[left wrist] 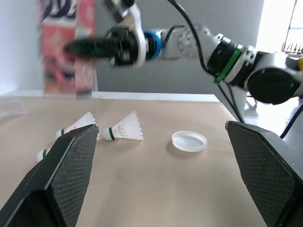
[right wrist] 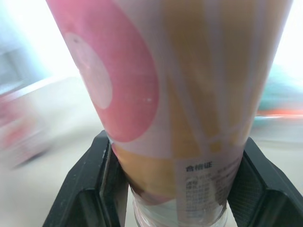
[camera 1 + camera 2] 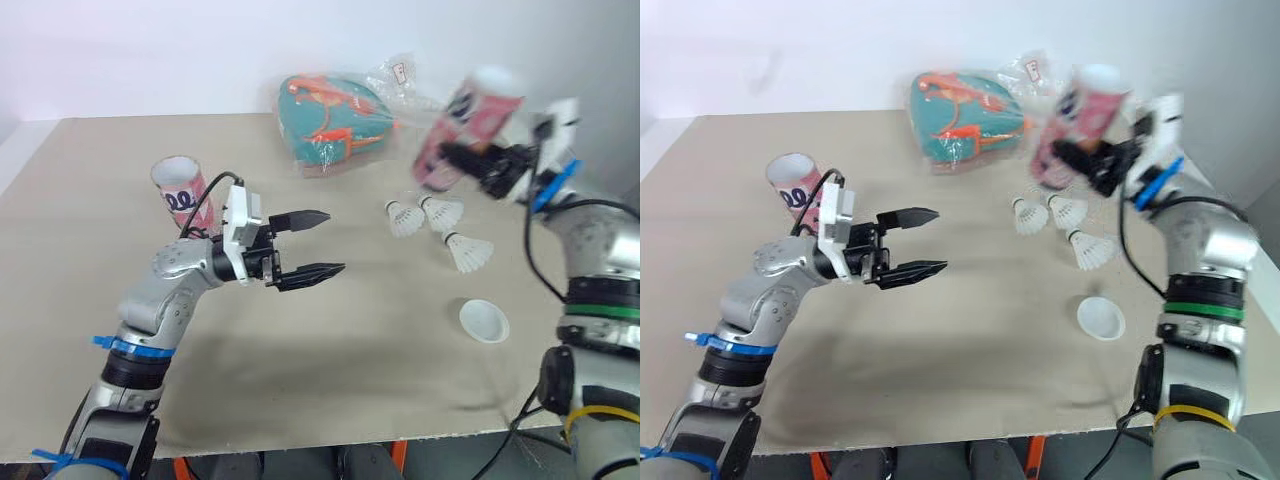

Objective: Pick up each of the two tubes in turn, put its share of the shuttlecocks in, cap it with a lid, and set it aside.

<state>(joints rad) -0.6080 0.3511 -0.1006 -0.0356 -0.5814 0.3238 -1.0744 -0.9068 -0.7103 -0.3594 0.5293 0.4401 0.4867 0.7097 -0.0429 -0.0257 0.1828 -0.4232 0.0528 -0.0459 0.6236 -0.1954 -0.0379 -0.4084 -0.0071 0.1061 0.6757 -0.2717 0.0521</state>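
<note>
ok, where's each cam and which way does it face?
Left and right eye views: on the head, facing forward and down at the table; both arms show, left end effector open, right end effector shut on a raised tube.
Left wrist view: on that wrist, facing between its own fingers towards shuttlecocks, lid and the right arm.
Right wrist view: on that wrist, facing the tube clamped between its fingers.
Shared: the raised tube is in all four.

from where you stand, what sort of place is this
Likely an indoor test or lab space: a plain board table against a bare white wall, with shuttlecocks, a lid and a tube set out as props.
</note>
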